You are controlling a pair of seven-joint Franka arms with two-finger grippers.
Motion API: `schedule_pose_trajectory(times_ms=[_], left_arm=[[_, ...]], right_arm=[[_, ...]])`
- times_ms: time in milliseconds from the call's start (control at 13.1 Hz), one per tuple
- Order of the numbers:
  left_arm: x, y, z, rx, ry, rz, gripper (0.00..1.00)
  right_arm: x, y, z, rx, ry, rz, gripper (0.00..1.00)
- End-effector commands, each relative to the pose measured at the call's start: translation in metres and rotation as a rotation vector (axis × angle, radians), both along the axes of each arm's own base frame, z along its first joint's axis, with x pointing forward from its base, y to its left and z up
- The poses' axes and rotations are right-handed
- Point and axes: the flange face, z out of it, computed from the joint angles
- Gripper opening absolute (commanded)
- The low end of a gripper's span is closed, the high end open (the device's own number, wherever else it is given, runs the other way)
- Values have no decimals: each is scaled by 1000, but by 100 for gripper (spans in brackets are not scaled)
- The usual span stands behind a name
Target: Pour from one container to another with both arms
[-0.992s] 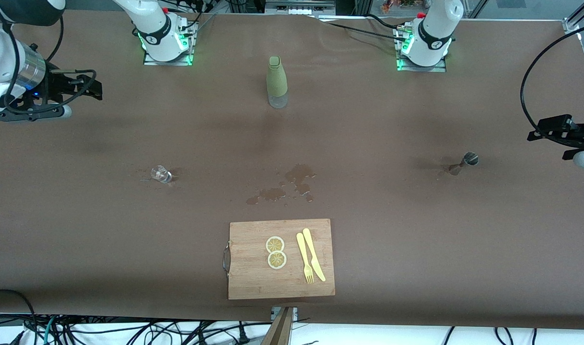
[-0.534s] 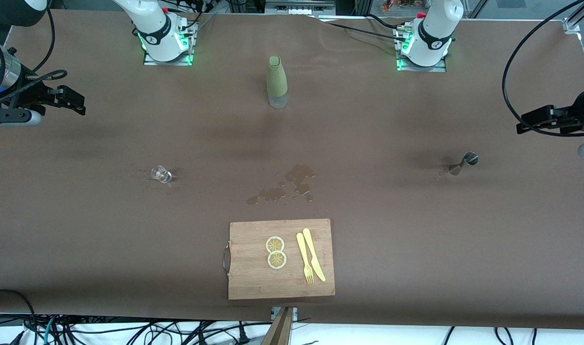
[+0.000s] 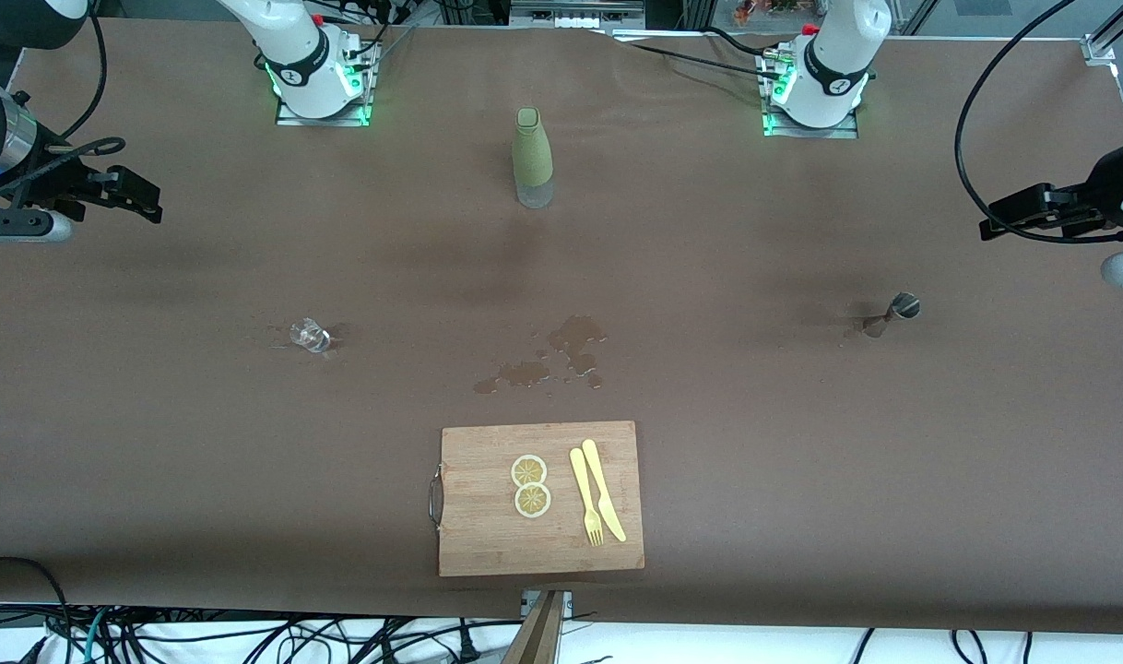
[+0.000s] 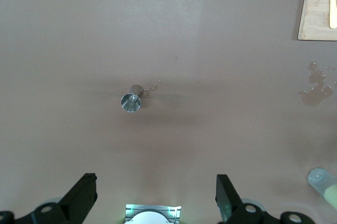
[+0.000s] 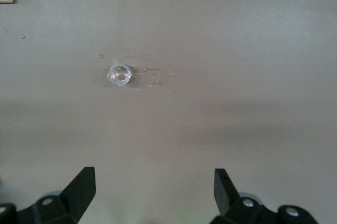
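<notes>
While both arms are hanging out at the two ends of the table, nothing is being held.

Left tool: hanging in the air over the left arm's end of the table, fingers standing wide apart and empty — the metal cup is lying below it, well apart from it.

Right tool: hanging over the right arm's end of the table, fingers spread wide, gripping nothing.

Metal cup: a small steel measuring cup, standing on the table toward the left arm's end; in the left wrist view its open mouth is showing, with a few drops beside it.

Glass: a small clear glass sitting on the table toward the right arm's end, droplets scattered around it; the right wrist view is looking down into its mouth.

Bottle: a green bottle with a clear base, standing upright in the middle of the table between the two arm bases, farther from the front camera than the spill.

Spill: wet patches lying on the table between the bottle and the board.

Board: a wooden cutting board with a metal handle, sitting nearest the front camera — it is carrying two lemon slices touching each other and, beside them, a yellow fork and a yellow knife lying side by side.
</notes>
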Motion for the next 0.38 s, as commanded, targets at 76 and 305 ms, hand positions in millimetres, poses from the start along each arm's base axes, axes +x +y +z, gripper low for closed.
schedule_pose_trajectory(times_ms=[76, 305], left_arm=[[-1, -11, -2, -9, -3, 0, 100], [-2, -24, -2, -4, -3, -21, 100]], right_arm=[[-3, 2, 7, 11, -2, -15, 100], [-4, 1, 6, 11, 4, -16, 100]])
